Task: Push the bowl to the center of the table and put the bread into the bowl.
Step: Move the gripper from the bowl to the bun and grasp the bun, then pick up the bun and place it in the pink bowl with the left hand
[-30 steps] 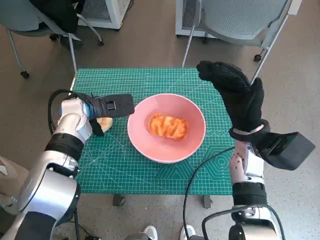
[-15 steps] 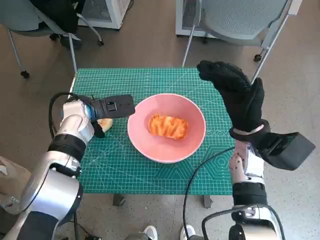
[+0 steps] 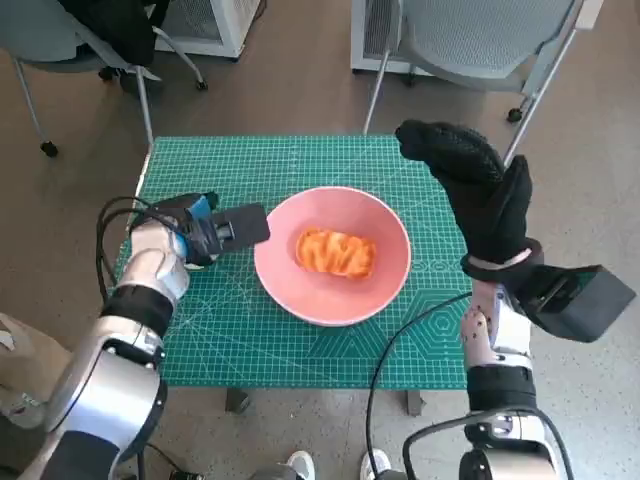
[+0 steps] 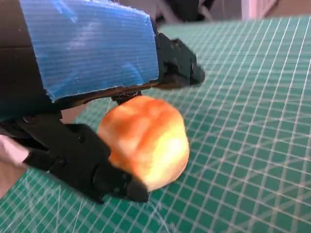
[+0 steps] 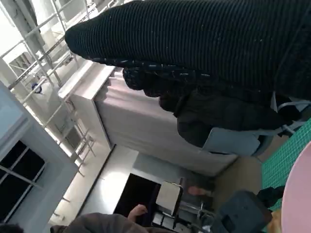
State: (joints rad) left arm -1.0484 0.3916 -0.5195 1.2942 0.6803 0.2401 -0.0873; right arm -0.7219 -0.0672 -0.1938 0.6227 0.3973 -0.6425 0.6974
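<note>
The pink bowl [image 3: 290, 282] stands near the middle of the green mat [image 3: 300, 160], with an orange-glazed piece of bread [image 3: 336, 252] lying in it. Just left of the bowl, my left hand [image 3: 196, 232] covers a second roll in the head view. The left wrist view shows that golden roll [image 4: 146, 141] gripped between the black fingers [image 4: 87, 167], low over the mat [image 4: 252, 121]. My right hand [image 3: 470, 190] is raised above the table's right side, fingers curled, holding nothing. The right wrist view catches the bowl's rim [image 5: 300, 191].
Two chairs [image 3: 470, 40] [image 3: 90, 40] stand on the floor beyond the table's far edge. A black cable [image 3: 400, 350] runs across the near right part of the mat. Someone's shoes [image 3: 300, 466] show below the near edge, and a person [image 5: 97, 223] appears in the right wrist view.
My left hand has turned and shifted slightly, so the roll that showed beneath it is now hidden in the head view. The right hand stayed put.
</note>
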